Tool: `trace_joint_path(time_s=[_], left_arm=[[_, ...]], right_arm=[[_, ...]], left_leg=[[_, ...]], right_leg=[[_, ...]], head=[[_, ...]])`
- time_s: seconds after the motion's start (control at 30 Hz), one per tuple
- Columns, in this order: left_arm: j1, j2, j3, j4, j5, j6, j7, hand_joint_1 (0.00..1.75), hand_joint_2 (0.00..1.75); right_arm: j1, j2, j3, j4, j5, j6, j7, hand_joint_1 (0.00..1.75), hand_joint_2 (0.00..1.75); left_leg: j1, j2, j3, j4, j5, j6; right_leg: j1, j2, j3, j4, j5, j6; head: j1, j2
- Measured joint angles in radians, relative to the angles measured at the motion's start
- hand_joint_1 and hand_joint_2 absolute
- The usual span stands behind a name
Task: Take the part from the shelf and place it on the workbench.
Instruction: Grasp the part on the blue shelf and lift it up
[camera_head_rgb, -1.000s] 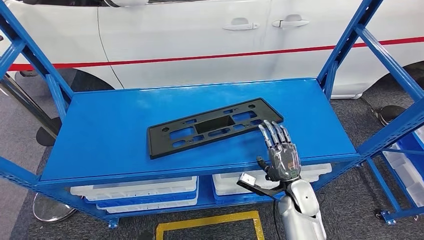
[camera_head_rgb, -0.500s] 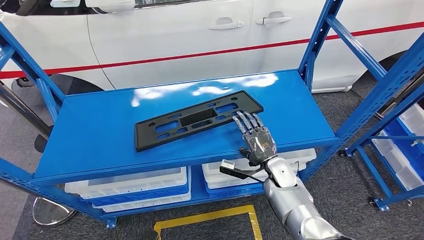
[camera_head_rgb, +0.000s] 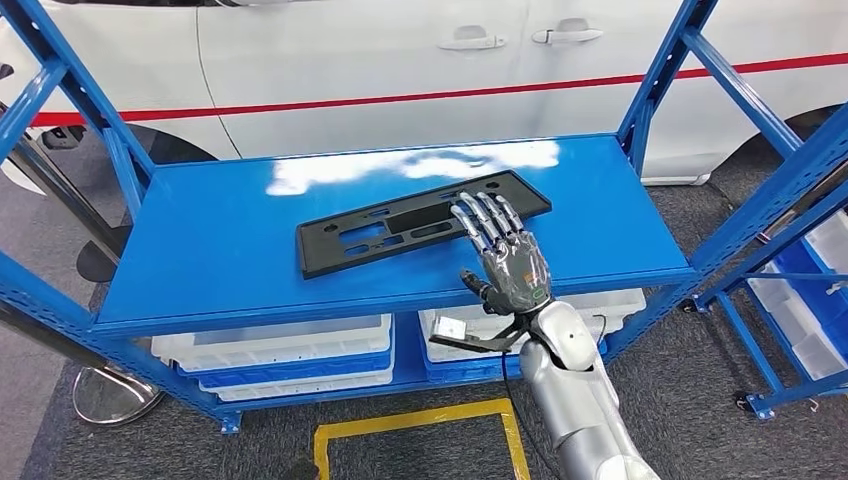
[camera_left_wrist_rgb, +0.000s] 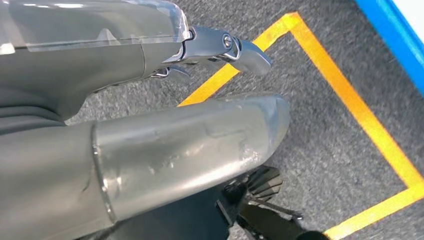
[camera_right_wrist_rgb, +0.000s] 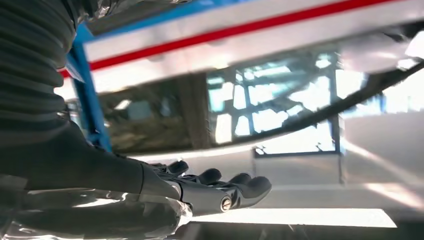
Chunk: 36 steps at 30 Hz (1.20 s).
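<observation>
Black plastic part (camera_head_rgb: 420, 222) lies flat on the blue shelf (camera_head_rgb: 220, 250), long side running across it and angled a little, toward the back right. Right hand (camera_head_rgb: 505, 255) reaches over the shelf's front edge, palm down, fingers (camera_head_rgb: 480, 215) spread and straight, their tips over the part's right portion. Cannot tell if the tips touch it or hover just above. Nothing is grasped; the fingers are released. Right wrist view shows the same flat, extended fingers (camera_right_wrist_rgb: 225, 187) over a pale surface. Left hand (camera_left_wrist_rgb: 150, 145) hangs over grey carpet with yellow floor tape (camera_left_wrist_rgb: 350, 100), thumb and one finger extended, holding nothing. White car (camera_head_rgb: 400, 60) with a red stripe stands behind the shelf. White bins (camera_head_rgb: 280, 355) sit on the lower tier. No readable writing or labels.
</observation>
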<state>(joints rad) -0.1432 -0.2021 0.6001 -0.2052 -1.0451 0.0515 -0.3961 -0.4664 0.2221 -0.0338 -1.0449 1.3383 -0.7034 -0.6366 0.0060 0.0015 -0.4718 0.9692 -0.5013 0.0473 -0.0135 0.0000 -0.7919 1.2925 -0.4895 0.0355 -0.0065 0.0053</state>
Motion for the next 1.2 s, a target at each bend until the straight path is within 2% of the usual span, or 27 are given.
trace_joint_path(time_s=[0.03, 0.07, 0.13, 0.17, 0.23, 0.3, 0.33, 0.37, 0.43, 0.47, 0.5, 0.53, 0.6, 0.63, 0.67, 0.77, 0.83, 0.87, 0.93, 0.97, 1.0, 1.03, 1.1, 1.13, 1.17, 1.2], left_arm=[[0.001, -0.002, 0.000, 0.000, -0.001, 0.000, -0.002, 0.00, 0.00], [0.001, -0.003, 0.000, 0.000, -0.002, 0.000, -0.004, 0.00, 0.00], [-0.001, -0.007, 0.000, 0.000, 0.002, 0.002, -0.006, 0.00, 0.00], [-0.002, -0.008, -0.002, 0.000, 0.008, 0.003, -0.007, 0.00, 0.00], [-0.004, -0.009, -0.009, 0.000, 0.023, 0.006, -0.007, 0.00, 0.00], [-0.004, -0.009, -0.018, 0.000, 0.030, 0.011, -0.007, 0.00, 0.00], [-0.005, -0.010, -0.021, 0.000, 0.030, 0.015, -0.007, 0.00, 0.00], [-0.006, -0.010, -0.023, 0.000, 0.029, 0.020, -0.008, 0.00, 0.00], [-0.006, -0.010, -0.027, 0.000, 0.024, 0.034, -0.009, 0.00, 0.00], [-0.005, -0.010, -0.028, 0.000, 0.021, 0.044, -0.010, 0.00, 0.00], [-0.004, -0.010, -0.029, 0.000, 0.018, 0.053, -0.012, 0.00, 0.00], [-0.004, -0.010, -0.031, 0.000, 0.016, 0.060, -0.014, 0.00, 0.00], [-0.006, -0.010, -0.034, 0.000, 0.014, 0.067, -0.016, 0.00, 0.00], [-0.008, -0.010, -0.035, 0.000, 0.014, 0.067, -0.017, 0.00, 0.00], [-0.010, -0.010, -0.037, 0.000, 0.015, 0.066, -0.017, 0.00, 0.00], [-0.011, -0.011, -0.043, 0.000, 0.016, 0.062, -0.017, 0.00, 0.00], [-0.011, -0.012, -0.045, 0.000, 0.017, 0.061, -0.017, 0.00, 0.00], [-0.012, -0.013, -0.046, 0.000, 0.017, 0.060, -0.017, 0.00, 0.00], [-0.015, -0.014, -0.048, 0.000, 0.017, 0.057, -0.017, 0.00, 0.00], [-0.015, -0.014, -0.049, 0.000, 0.018, 0.056, -0.017, 0.00, 0.00], [-0.014, -0.014, -0.050, 0.000, 0.018, 0.053, -0.017, 0.00, 0.00], [-0.014, -0.014, -0.050, 0.000, 0.020, 0.051, -0.016, 0.00, 0.00], [-0.013, -0.014, -0.050, 0.000, 0.025, 0.046, -0.015, 0.00, 0.00], [-0.014, -0.015, -0.050, 0.000, 0.029, 0.042, -0.014, 0.00, 0.00], [-0.014, -0.015, -0.050, 0.000, 0.033, 0.036, -0.014, 0.00, 0.00], [-0.015, -0.015, -0.050, 0.000, 0.036, 0.029, -0.014, 0.00, 0.00]], right_arm=[[0.014, 0.015, -0.027, -0.032, -0.005, 0.000, -0.029, 0.00, 1.75], [0.024, 0.028, -0.048, -0.062, -0.009, 0.000, -0.043, 0.00, 1.75], [0.037, 0.047, -0.075, -0.110, -0.015, 0.000, -0.049, 0.00, 1.75], [0.044, 0.053, -0.086, -0.128, -0.014, 0.001, -0.050, 0.00, 1.75], [0.057, 0.062, -0.105, -0.148, 0.004, 0.001, -0.050, 0.00, 1.75], [0.063, 0.068, -0.120, -0.159, 0.036, 0.001, -0.050, 0.00, 1.75], [0.064, 0.071, -0.126, -0.161, 0.051, 0.001, -0.049, 0.00, 1.75], [0.065, 0.073, -0.132, -0.162, 0.063, 0.001, -0.045, 0.00, 1.75], [0.070, 0.074, -0.138, -0.160, 0.090, 0.001, -0.013, 0.00, 1.75], [0.074, 0.073, -0.139, -0.158, 0.106, 0.002, 0.015, 0.00, 1.75], [0.079, 0.070, -0.139, -0.155, 0.121, 0.002, 0.044, 0.00, 1.75], [0.083, 0.067, -0.138, -0.151, 0.133, 0.002, 0.068, 0.00, 1.75], [0.087, 0.062, -0.136, -0.144, 0.149, 0.002, 0.094, 0.00, 1.75], [0.086, 0.058, -0.133, -0.135, 0.161, 0.002, 0.108, 0.00, 1.75], [0.086, 0.053, -0.127, -0.122, 0.173, 0.002, 0.126, 0.00, 1.75], [0.088, 0.035, -0.110, -0.079, 0.193, 0.002, 0.172, 0.00, 1.75], [0.087, 0.026, -0.103, -0.063, 0.194, 0.002, 0.181, 0.00, 1.75], [0.086, 0.021, -0.100, -0.056, 0.194, 0.002, 0.184, 0.00, 1.75], [0.087, 0.010, -0.092, -0.038, 0.194, 0.002, 0.202, 0.00, 1.75], [0.089, 0.003, -0.084, -0.029, 0.194, 0.002, 0.219, 0.00, 1.75], [0.091, -0.006, -0.073, -0.019, 0.192, 0.002, 0.239, 0.00, 1.75], [0.092, -0.015, -0.059, -0.010, 0.191, 0.002, 0.259, 0.00, 1.75], [0.091, -0.033, -0.023, 0.004, 0.187, 0.002, 0.291, 0.00, 1.75], [0.089, -0.040, -0.004, 0.010, 0.185, 0.002, 0.303, 0.00, 1.75], [0.087, -0.045, 0.012, 0.015, 0.181, 0.002, 0.313, 0.00, 1.75], [0.086, -0.051, 0.027, 0.021, 0.177, 0.002, 0.322, 0.00, 1.75]], left_leg=[[0.000, -0.002, 0.002, 0.002, -0.004, -0.003], [0.000, -0.004, 0.005, 0.005, -0.010, -0.007], [-0.002, -0.006, 0.006, 0.013, -0.024, -0.017], [-0.003, -0.006, 0.005, 0.016, -0.029, -0.023], [-0.003, -0.006, 0.004, 0.016, -0.035, -0.033], [-0.001, -0.004, 0.003, 0.028, -0.050, -0.043], [0.000, -0.004, -0.009, 0.058, -0.068, -0.049], [0.001, -0.004, -0.036, 0.110, -0.094, -0.054], [0.003, -0.004, -0.117, 0.252, -0.146, -0.061], [0.004, -0.004, -0.152, 0.303, -0.154, -0.062], [0.004, -0.004, -0.172, 0.319, -0.140, -0.062], [0.004, -0.004, -0.170, 0.293, -0.105, -0.060], [0.003, -0.003, -0.125, 0.160, -0.017, -0.048], [0.000, -0.003, -0.102, 0.097, 0.012, -0.041], [-0.002, -0.003, -0.087, 0.058, 0.026, -0.036], [-0.004, -0.007, -0.081, 0.034, 0.033, -0.022], [0.001, -0.007, -0.078, 0.022, 0.044, -0.011], [0.004, -0.006, -0.076, 0.017, 0.048, -0.006], [0.004, -0.006, -0.078, 0.017, 0.049, -0.002], [0.004, -0.006, -0.079, 0.018, 0.049, -0.002], [0.004, -0.006, -0.079, 0.019, 0.048, -0.003], [0.005, -0.007, -0.079, 0.021, 0.047, -0.004], [0.007, -0.008, -0.079, 0.029, 0.039, -0.011], [0.005, -0.008, -0.080, 0.036, 0.034, -0.017], [0.004, -0.008, -0.083, 0.041, 0.030, -0.023], [0.002, -0.008, -0.085, 0.044, 0.027, -0.028]], right_leg=[[0.000, 0.000, 0.020, -0.036, 0.026, -0.001], [-0.001, 0.000, 0.055, -0.105, 0.061, -0.004], [0.002, 0.001, 0.118, -0.222, 0.097, -0.015], [0.005, 0.001, 0.133, -0.251, 0.098, -0.021], [0.009, 0.002, 0.135, -0.257, 0.085, -0.035], [0.006, 0.002, 0.142, -0.262, 0.080, -0.048], [0.003, 0.001, 0.147, -0.265, 0.078, -0.055], [0.002, -0.001, 0.151, -0.267, 0.075, -0.060], [0.003, -0.002, 0.156, -0.268, 0.070, -0.066], [0.005, -0.002, 0.157, -0.267, 0.068, -0.068], [0.006, -0.001, 0.160, -0.267, 0.066, -0.068], [0.007, 0.000, 0.164, -0.267, 0.064, -0.068], [0.009, 0.001, 0.173, -0.267, 0.060, -0.065], [0.010, 0.002, 0.175, -0.266, 0.058, -0.062], [0.012, 0.001, 0.175, -0.267, 0.058, -0.057], [0.012, 0.000, 0.172, -0.270, 0.062, -0.040], [0.011, 0.000, 0.164, -0.249, 0.045, -0.028], [0.010, 0.000, 0.147, -0.212, 0.020, -0.023], [0.006, 0.000, 0.091, -0.088, -0.044, -0.015], [0.003, 0.000, 0.064, -0.032, -0.065, -0.012], [0.001, 0.000, 0.051, -0.005, -0.066, -0.009], [-0.003, 0.000, 0.056, -0.017, -0.048, -0.006], [-0.009, 0.000, 0.111, -0.130, 0.015, -0.004], [-0.009, 0.001, 0.141, -0.190, 0.036, -0.005], [-0.009, 0.002, 0.160, -0.230, 0.046, -0.009], [-0.008, 0.003, 0.168, -0.248, 0.045, -0.014]], head=[[0.000, 0.000], [0.000, 0.000], [0.000, 0.000], [0.000, 0.000], [0.000, 0.000], [0.000, 0.000], [-0.001, 0.000], [-0.001, 0.000], [-0.001, 0.000], [-0.001, 0.000], [-0.001, 0.000], [-0.001, 0.000], [-0.001, 0.000], [-0.001, 0.000], [-0.001, 0.000], [-0.001, 0.000], [0.000, 0.000], [0.000, 0.000], [0.000, 0.000], [0.000, 0.000], [0.000, 0.000], [0.000, 0.000], [0.000, 0.000], [-0.001, 0.000], [-0.001, 0.000], [-0.001, 0.000]])
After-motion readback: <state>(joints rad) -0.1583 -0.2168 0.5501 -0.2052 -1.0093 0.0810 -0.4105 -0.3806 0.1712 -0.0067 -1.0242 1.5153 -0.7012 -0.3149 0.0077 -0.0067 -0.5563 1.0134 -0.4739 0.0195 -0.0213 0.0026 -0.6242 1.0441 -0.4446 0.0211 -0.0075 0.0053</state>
